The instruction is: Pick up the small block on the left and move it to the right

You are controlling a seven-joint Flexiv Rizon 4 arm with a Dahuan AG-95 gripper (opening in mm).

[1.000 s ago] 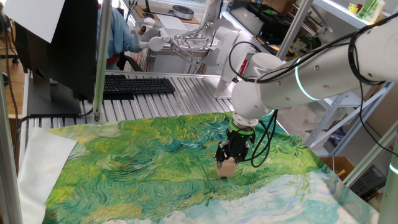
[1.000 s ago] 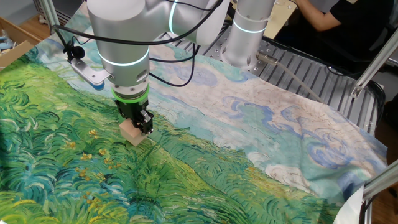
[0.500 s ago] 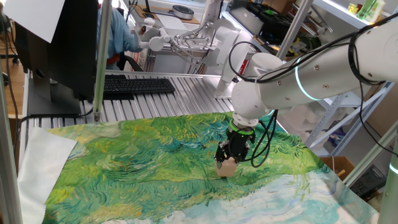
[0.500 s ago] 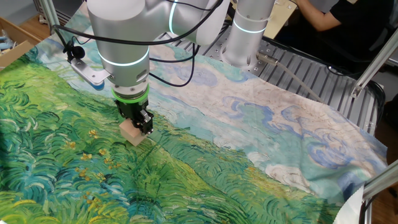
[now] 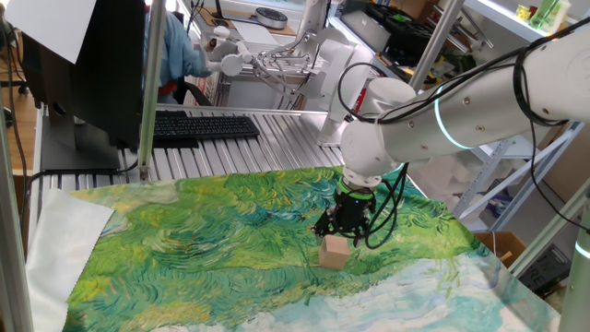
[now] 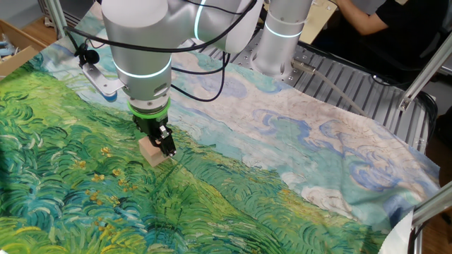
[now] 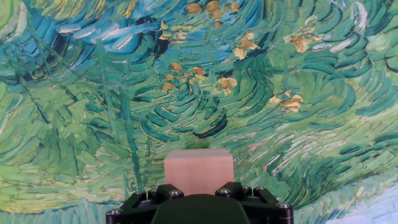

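The small block [image 5: 335, 252], a plain light tan wooden cube, rests on the green painted cloth [image 5: 203, 240]. It also shows in the other fixed view [image 6: 150, 151] and in the hand view [image 7: 199, 171], just beyond the black hand body [image 7: 199, 208]. My gripper [image 5: 344, 229] hangs just above the block with its jaws apart and holds nothing. In the other fixed view the gripper [image 6: 159, 140] stands right over the cube, with one fingertip [image 6: 169, 147] beside the cube's edge. The fingertips do not show in the hand view.
The cloth covers most of the table, green at one side and pale blue-white [image 6: 311, 134] at the other. A keyboard [image 5: 205, 126] and a dark monitor [image 5: 83, 65] stand behind the cloth. Metal frame posts [image 5: 150, 88] rise at the table's edges.
The gripper has let go of the block and risen a little. The block now stands on the cloth by itself, almost where it was.
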